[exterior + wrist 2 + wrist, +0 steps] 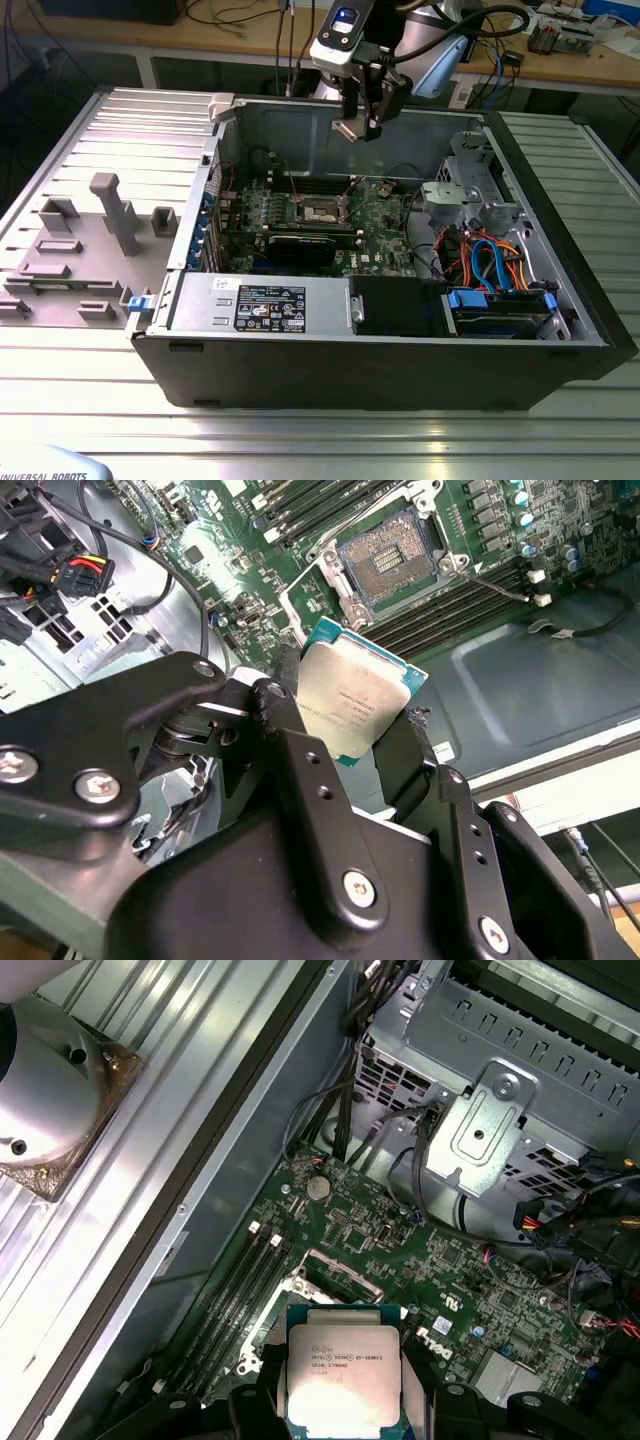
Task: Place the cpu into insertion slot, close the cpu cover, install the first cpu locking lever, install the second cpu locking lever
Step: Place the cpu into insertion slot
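Cpu [352, 692], metal top towards the cameras in both wrist views, clamped by opposite edges between the fingers of the gripper [362, 120] (an edge grip, presumably sparing the contact face). It hangs well above the insertion slot [392, 562], whose pin field lies uncovered on the motherboard [385, 215] inside the opened case [400, 370].

This is a robotics lab or test workshop: an open computer case [350, 375] lies on a ribbed aluminium worktop [300, 440] beside a grey fixture plate [80, 250] of moulded jigs. A robot arm [430, 35] hangs above the case with the cpu [350, 695] in its end effector [365, 128]. Behind stands a wooden worktop [200, 50] strewn with cables [235, 15] and small electronic parts [560, 35].
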`<action>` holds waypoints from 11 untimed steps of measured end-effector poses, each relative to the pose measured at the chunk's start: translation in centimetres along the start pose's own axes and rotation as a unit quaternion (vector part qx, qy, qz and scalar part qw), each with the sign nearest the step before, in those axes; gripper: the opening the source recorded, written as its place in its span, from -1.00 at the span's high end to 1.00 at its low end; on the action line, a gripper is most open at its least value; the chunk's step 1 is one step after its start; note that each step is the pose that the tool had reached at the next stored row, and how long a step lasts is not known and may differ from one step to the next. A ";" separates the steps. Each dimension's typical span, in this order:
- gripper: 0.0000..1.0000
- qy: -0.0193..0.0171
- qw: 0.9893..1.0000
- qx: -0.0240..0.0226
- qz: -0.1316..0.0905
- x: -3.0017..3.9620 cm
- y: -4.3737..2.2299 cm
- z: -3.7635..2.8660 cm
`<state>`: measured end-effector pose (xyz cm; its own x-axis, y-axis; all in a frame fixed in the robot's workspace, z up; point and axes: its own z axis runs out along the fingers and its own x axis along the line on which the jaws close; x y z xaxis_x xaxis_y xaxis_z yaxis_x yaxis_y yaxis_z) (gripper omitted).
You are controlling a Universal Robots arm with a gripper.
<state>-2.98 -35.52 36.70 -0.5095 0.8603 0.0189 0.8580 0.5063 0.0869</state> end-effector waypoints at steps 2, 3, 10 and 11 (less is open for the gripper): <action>-0.08 0.000 1.000 0.000 0.000 0.00 0.00 0.00; -0.08 0.000 1.000 0.000 0.000 0.00 0.00 0.00; -0.08 0.000 1.000 0.000 0.006 0.33 -0.55 -0.02; -0.08 -0.001 1.000 0.000 0.006 0.34 -0.57 -0.02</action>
<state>-3.65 -35.52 36.68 -0.4993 0.8662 0.0189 0.8639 0.4961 0.0870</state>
